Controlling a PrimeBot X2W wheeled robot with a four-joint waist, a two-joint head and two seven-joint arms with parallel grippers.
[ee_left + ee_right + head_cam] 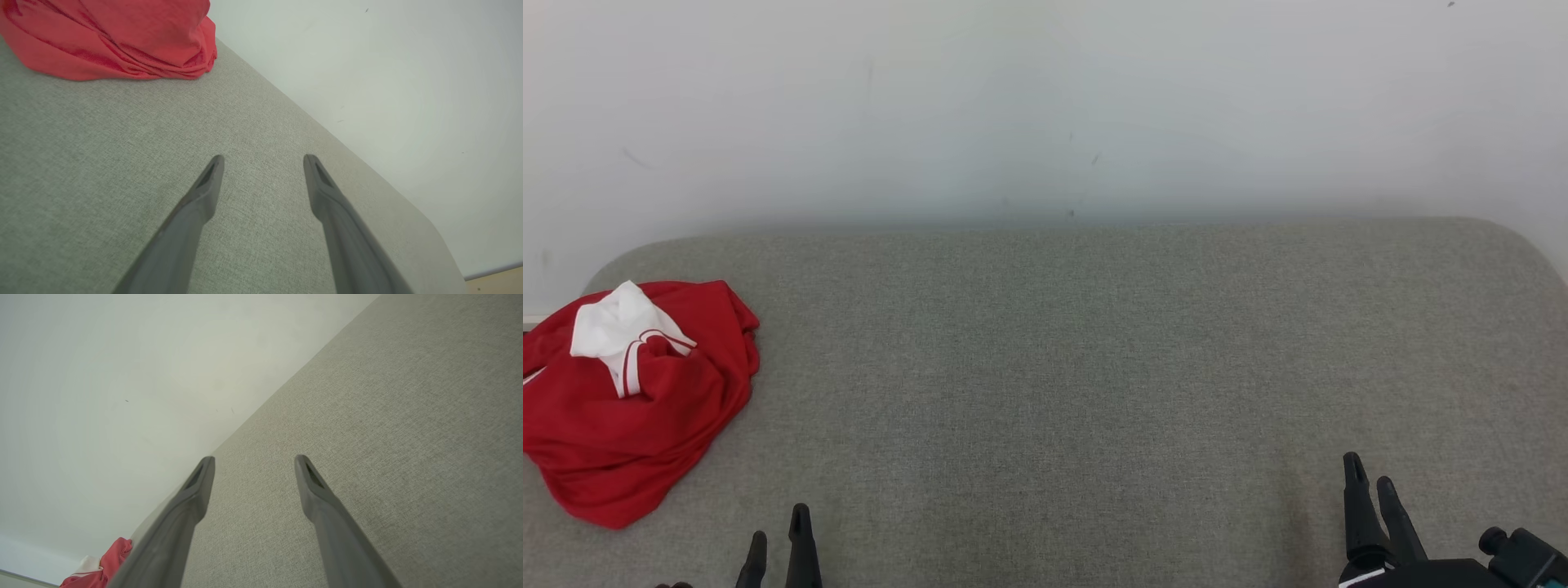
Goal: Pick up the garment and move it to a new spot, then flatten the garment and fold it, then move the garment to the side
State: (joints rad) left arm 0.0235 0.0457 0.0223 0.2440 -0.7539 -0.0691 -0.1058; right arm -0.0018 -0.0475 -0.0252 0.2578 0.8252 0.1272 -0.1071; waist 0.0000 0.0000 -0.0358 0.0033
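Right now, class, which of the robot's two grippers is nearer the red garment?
The left gripper, at the head view's lower left, close to the crumpled red garment; the right gripper stands far off across the grey surface.

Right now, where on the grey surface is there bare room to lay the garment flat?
Middle and right of the grey surface are bare: bordered by the red garment on the left, the wall behind, the right corner, and the left gripper and right gripper in front, jaws open. Only the far left is crowded, by that garment.
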